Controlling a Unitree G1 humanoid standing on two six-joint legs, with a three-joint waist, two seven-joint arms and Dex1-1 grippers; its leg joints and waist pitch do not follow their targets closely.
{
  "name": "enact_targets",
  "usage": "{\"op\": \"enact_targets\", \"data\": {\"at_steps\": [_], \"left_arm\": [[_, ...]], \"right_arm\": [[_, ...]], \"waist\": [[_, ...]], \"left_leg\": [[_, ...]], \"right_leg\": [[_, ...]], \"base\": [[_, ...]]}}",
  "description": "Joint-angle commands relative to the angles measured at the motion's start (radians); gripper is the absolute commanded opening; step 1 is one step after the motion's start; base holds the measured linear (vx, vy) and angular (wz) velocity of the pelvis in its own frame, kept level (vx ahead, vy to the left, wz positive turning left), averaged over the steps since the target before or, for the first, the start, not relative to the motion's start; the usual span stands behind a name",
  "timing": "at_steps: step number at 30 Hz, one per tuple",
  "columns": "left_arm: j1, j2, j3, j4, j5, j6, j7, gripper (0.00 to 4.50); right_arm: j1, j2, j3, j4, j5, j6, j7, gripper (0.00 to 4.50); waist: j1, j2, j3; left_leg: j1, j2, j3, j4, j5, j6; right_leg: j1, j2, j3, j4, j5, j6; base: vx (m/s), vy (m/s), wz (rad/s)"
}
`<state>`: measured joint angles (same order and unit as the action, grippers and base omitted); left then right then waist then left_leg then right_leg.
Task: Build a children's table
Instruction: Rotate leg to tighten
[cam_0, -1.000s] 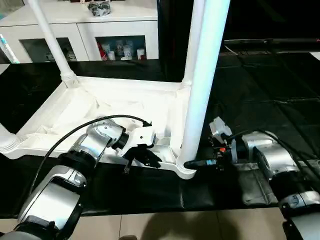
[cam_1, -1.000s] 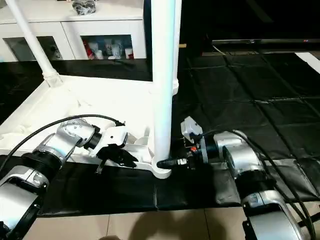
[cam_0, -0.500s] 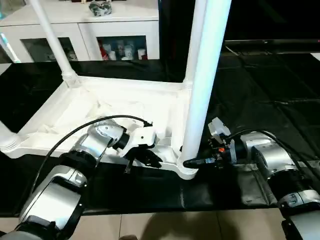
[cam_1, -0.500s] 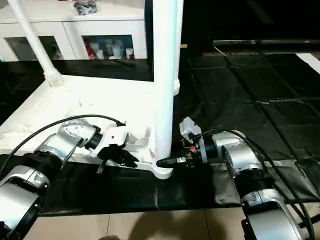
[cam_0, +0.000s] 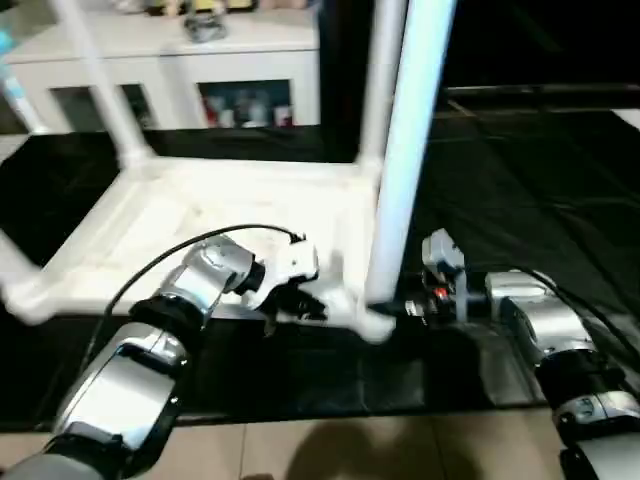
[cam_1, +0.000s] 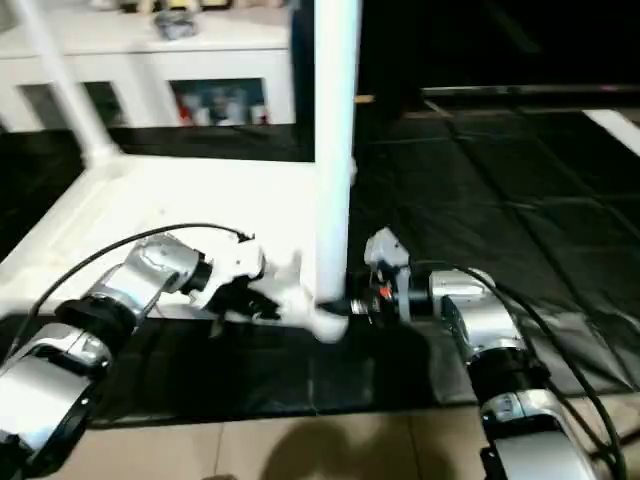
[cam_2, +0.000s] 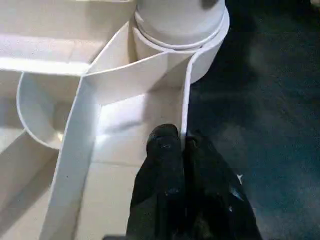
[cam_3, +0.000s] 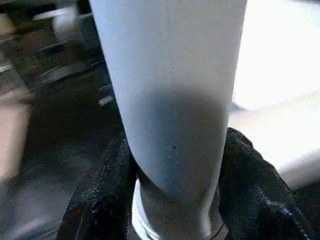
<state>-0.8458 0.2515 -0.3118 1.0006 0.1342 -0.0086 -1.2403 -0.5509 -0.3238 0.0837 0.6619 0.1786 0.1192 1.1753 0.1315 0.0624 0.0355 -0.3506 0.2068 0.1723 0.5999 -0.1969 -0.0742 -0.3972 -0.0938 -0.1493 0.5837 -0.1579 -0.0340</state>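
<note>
Lying upside down on the black mat (cam_0: 500, 150), the children's table (cam_0: 200, 200) shows us its white ribbed underside, with legs standing upright in the corner sockets: the near-right leg (cam_0: 405, 150) rises past the top of the head views, a far-right leg (cam_0: 375, 80) stands behind it, and a far-left leg (cam_0: 95, 80) leans slightly. We note the left gripper (cam_2: 182, 150) clenched on the thin near rim of the tabletop (cam_2: 185, 105), just left of the near-right corner socket (cam_2: 177, 30); its two black fingers pinch the rim edge between them. We note the right gripper (cam_3: 175, 200) closed around the base of the near-right leg, one finger on each side of the round shaft, coming in from the right. From the left wrist view we get the curved ribs and the socket collar close up, detail the head views blur; from the right wrist view we get the fingers hugging the leg. Beyond the mat, at the far left, stands a white cabinet (cam_0: 170, 70) with glass doors and small items inside; pale floor tiles (cam_0: 350, 450) run along the near edge.
</note>
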Motion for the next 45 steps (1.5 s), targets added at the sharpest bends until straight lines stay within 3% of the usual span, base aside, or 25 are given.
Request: {"op": "enact_targets", "data": {"at_steps": [1, 2, 3, 7, 8, 10, 11, 13, 15, 17, 18, 19, 21, 24, 26, 30, 33, 38, 40, 41, 45], "left_arm": [[-0.05, -0.047, 0.067, -0.003, -0.048, 0.073, 0.131, 0.0], [-0.06, -0.064, 0.086, 0.002, -0.06, 0.118, 0.175, 0.0], [-0.068, -0.076, 0.099, 0.009, -0.068, 0.146, 0.205, 0.0], [-0.085, -0.143, 0.15, 0.004, -0.11, 0.245, 0.316, 0.0], [-0.085, -0.143, 0.15, 0.004, -0.11, 0.245, 0.316, 0.0], [-0.08, -0.173, 0.16, -0.01, -0.11, 0.271, 0.358, 0.0], [-0.077, -0.174, 0.157, -0.012, -0.104, 0.267, 0.365, 0.0], [-0.075, -0.177, 0.156, -0.016, -0.096, 0.271, 0.374, 0.0], [-0.07, -0.175, 0.154, -0.022, -0.084, 0.275, 0.388, 0.0], [-0.064, -0.17, 0.152, -0.027, -0.073, 0.28, 0.404, 0.0], [-0.06, -0.165, 0.149, -0.031, -0.067, 0.281, 0.411, 0.0], [-0.057, -0.161, 0.148, -0.034, -0.063, 0.281, 0.416, 0.0], [-0.049, -0.15, 0.149, -0.038, -0.06, 0.277, 0.416, 0.0], [-0.043, -0.137, 0.139, -0.036, -0.049, 0.251, 0.405, 0.0], [-0.032, -0.12, 0.124, -0.036, -0.037, 0.229, 0.384, 0.0], [-0.013, -0.081, 0.101, -0.035, -0.024, 0.177, 0.317, 0.0], [-0.001, -0.061, 0.087, -0.046, -0.023, 0.137, 0.259, 0.0], [0.013, -0.029, 0.055, -0.054, -0.016, 0.093, 0.166, 0.0], [0.025, -0.002, 0.031, -0.064, -0.017, 0.048, 0.07, 0.0], [0.03, 0.006, 0.023, -0.07, -0.017, 0.026, 0.038, 0.0], [0.043, 0.035, -0.009, -0.09, -0.015, -0.018, -0.066, 0.0]], "right_arm": [[-0.012, 0.068, 0.004, 0.029, -0.02, 0.044, -0.134, 1.96], [-0.026, 0.101, -0.012, 0.055, -0.021, 0.058, -0.212, 1.96], [-0.036, 0.123, -0.02, 0.073, -0.022, 0.065, -0.262, 1.96], [-0.143, 0.246, -0.076, 0.24, -0.014, 0.095, -0.544, 1.96], [-0.143, 0.246, -0.076, 0.24, -0.014, 0.095, -0.544, 1.96], [-0.198, 0.297, -0.095, 0.31, -0.017, 0.078, -0.656, 1.96], [-0.207, 0.305, -0.092, 0.319, -0.023, 0.076, -0.668, 1.96], [-0.213, 0.314, -0.093, 0.323, -0.034, 0.077, -0.681, 1.96], [-0.218, 0.321, -0.088, 0.326, -0.057, 0.072, -0.687, 1.96], [-0.224, 0.326, -0.09, 0.338, -0.067, 0.058, -0.693, 1.96], [-0.229, 0.327, -0.102, 0.349, -0.057, 0.054, -0.693, 2.52], [-0.232, 0.326, -0.11, 0.358, -0.051, 0.051, -0.694, 2.66], [-0.235, 0.314, -0.106, 0.38, -0.056, 0.033, -0.69, 2.73], [-0.225, 0.299, -0.101, 0.371, -0.062, 0.015, -0.677, 3.1], [-0.204, 0.276, -0.092, 0.349, -0.079, -0.015, -0.644, 3.14], [-0.128, 0.193, -0.091, 0.275, -0.064, -0.092, -0.468, 3.53], [-0.078, 0.127, -0.082, 0.21, -0.049, -0.113, -0.341, 3.84], [-0.02, 0.027, -0.074, 0.1, -0.008, -0.102, -0.168, 4.22], [0.005, -0.041, -0.082, 0.027, 0.041, -0.073, -0.039, 4.31], [0.009, -0.057, -0.082, 0.008, 0.051, -0.063, -0.006, 4.43], [0.027, -0.119, -0.044, -0.052, 0.052, -0.041, 0.122, 4.47]], "waist": [[-0.007, -0.016, -0.062], [-0.018, -0.016, -0.061], [-0.028, -0.014, -0.064], [-0.055, -0.012, -0.067], [-0.065, -0.014, -0.066], [-0.068, -0.015, -0.071], [-0.072, -0.023, -0.07], [-0.071, -0.016, -0.069], [-0.071, -0.025, -0.069], [-0.069, -0.022, -0.067], [-0.07, -0.022, -0.064], [-0.071, -0.023, -0.063], [-0.071, -0.019, -0.063], [-0.07, -0.019, -0.065], [-0.07, -0.013, -0.065], [-0.06, -0.014, -0.07], [-0.049, -0.014, -0.069], [-0.033, -0.016, -0.068], [-0.03, -0.014, -0.067], [-0.026, -0.017, -0.069], [-0.016, -0.017, -0.069]], "left_leg": [[-0.001, 0.023, -0.01, -0.071, -0.191, 0.049], [-0.006, 0.022, -0.01, -0.071, -0.188, 0.048], [0.002, 0.019, -0.01, -0.068, -0.188, 0.043], [-0.008, 0.015, -0.009, -0.066, -0.157, 0.057], [-0.011, 0.014, -0.01, -0.066, -0.15, 0.059], [-0.015, 0.014, -0.009, -0.063, -0.111, 0.077], [-0.016, 0.014, -0.008, -0.063, -0.097, 0.088], [-0.014, 0.015, -0.006, -0.062, -0.092, 0.105], [-0.014, 0.019, -0.006, -0.062, -0.084, 0.119], [-0.012, 0.02, -0.006, -0.063, -0.093, 0.118], [-0.011, 0.019, -0.004, -0.064, -0.112, 0.115], [-0.01, 0.019, -0.005, -0.065, -0.12, 0.111], [-0.008, 0.02, -0.005, -0.067, -0.135, 0.102], [-0.009, 0.022, -0.007, -0.067, -0.124, 0.102], [-0.009, 0.022, -0.006, -0.066, -0.124, 0.106], [-0.01, 0.025, -0.004, -0.062, -0.106, 0.131], [-0.011, 0.026, -0.003, -0.061, -0.111, 0.154], [-0.006, 0.028, -0.002, -0.062, -0.139, 0.133], [-0.007, 0.028, -0.003, -0.063, -0.138, 0.134], [-0.006, 0.029, -0.004, -0.062, -0.138, 0.143], [-0.006, 0.031, -0.003, -0.061, -0.125, 0.143]], "right_leg": [[0.059, -0.068, 0.05, -0.087, -0.424, -0.095], [0.059, -0.068, 0.049, -0.087, -0.414, -0.097], [0.057, -0.069, 0.049, -0.09, -0.411, -0.105], [0.06, -0.067, 0.049, -0.082, -0.342, -0.142], [0.061, -0.067, 0.048, -0.081, -0.335, -0.147], [0.064, -0.068, 0.052, -0.074, -0.284, -0.16], [0.063, -0.065, 0.051, -0.074, -0.264, -0.166], [0.062, -0.066, 0.053, -0.071, -0.238, -0.176], [0.063, -0.066, 0.055, -0.067, -0.213, -0.183], [0.063, -0.069, 0.055, -0.067, -0.23, -0.184], [0.062, -0.068, 0.055, -0.073, -0.258, -0.178], [0.062, -0.069, 0.055, -0.074, -0.269, -0.175], [0.06, -0.07, 0.055, -0.078, -0.292, -0.169], [0.061, -0.068, 0.057, -0.071, -0.254, -0.177], [0.062, -0.068, 0.058, -0.069, -0.23, -0.185], [0.065, -0.066, 0.058, -0.058, -0.148, -0.207], [0.066, -0.066, 0.056, -0.06, -0.147, -0.209], [0.063, -0.067, 0.057, -0.068, -0.227, -0.184], [0.062, -0.065, 0.057, -0.069, -0.224, -0.183], [0.065, -0.065, 0.058, -0.067, -0.212, -0.181], [0.061, -0.066, 0.059, -0.064, -0.209, -0.183]], "base": [[0.0, 0.0, 0.0], [0.0, 0.0, 0.0], [0.0, 0.0, 0.0], [0.0, 0.0, 0.0], [0.0, 0.0, 0.0], [0.0, 0.0, 0.0], [0.0, 0.0, 0.0], [0.0, 0.0, 0.0], [0.0, 0.0, 0.0], [0.0, 0.0, 0.0], [0.0, 0.0, 0.0], [0.0, 0.0, 0.0], [0.0, 0.0, 0.0], [0.0, 0.0, 0.0], [0.0, 0.0, 0.0], [0.0, 0.0, 0.0], [0.0, 0.0, 0.0], [0.0, 0.0, 0.0], [0.0, 0.0, 0.0], [0.0, 0.0, 0.0], [0.0, 0.0, 0.0]]}}
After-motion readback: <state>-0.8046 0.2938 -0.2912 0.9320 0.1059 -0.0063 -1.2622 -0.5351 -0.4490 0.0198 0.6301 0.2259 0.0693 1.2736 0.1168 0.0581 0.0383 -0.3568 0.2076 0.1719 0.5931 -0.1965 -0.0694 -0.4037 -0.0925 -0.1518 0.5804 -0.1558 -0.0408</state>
